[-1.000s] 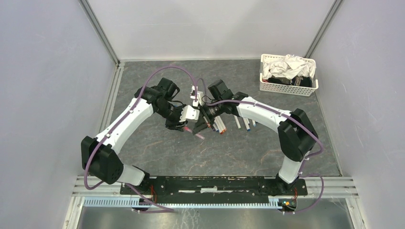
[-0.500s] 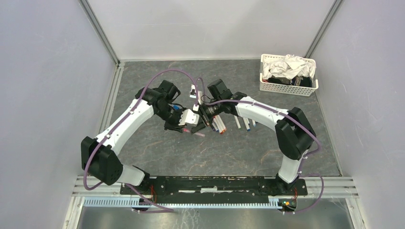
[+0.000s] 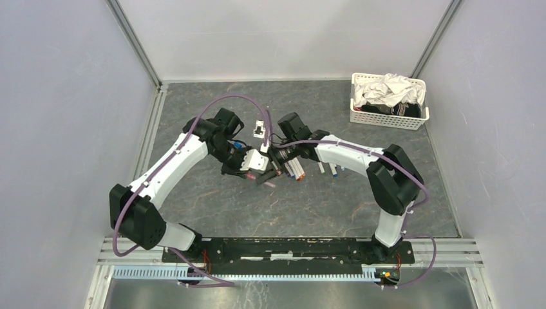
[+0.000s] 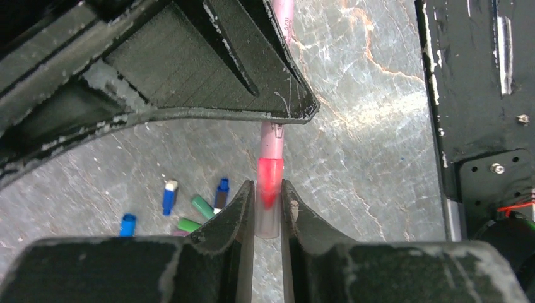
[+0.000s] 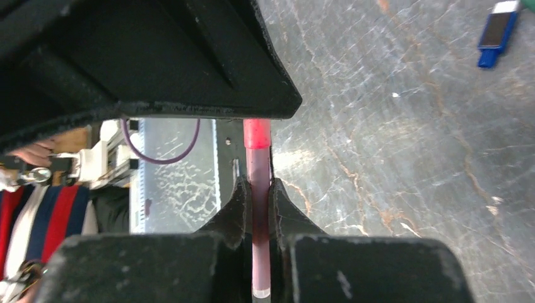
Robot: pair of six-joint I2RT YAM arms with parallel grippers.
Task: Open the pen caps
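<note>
Writing: small print is seen on the pink barrel of the pen [image 4: 285,25], above the left gripper [image 4: 268,196]. It is too small to be read with confidence. No other labels are made out.

Grip: the left gripper's fingers are clamped on the clear cap [image 4: 267,218], with the pen's red tip seen inside it. The right gripper [image 5: 258,189] is clamped on the same pen's barrel. The red end [image 5: 257,132] is seen just beyond its fingertips. From above, the two grippers are seen nose to nose, almost touching, with the pen spanned between them and held off the table [image 3: 322,206].

Task items: loose caps [image 4: 203,206], blue and green, are scattered on the table below and left of the left gripper's fingers. More pens [image 3: 293,168] are laid side by side just under the right gripper [image 3: 278,156] and along its forearm. A blue piece [image 5: 496,28] is seen well off to the right of the right gripper's fingers; whether it is a cap or a pen end cannot be told.

Containers: a white mesh basket [image 3: 388,120] is set well apart from both grippers, beyond the right arm's elbow. It is filled with white cloth [image 3: 386,87] and something dark underneath.

Surface/room: the table is dark grey with a marbled pattern. It is enclosed by plain pale walls [image 3: 58,96].
</note>
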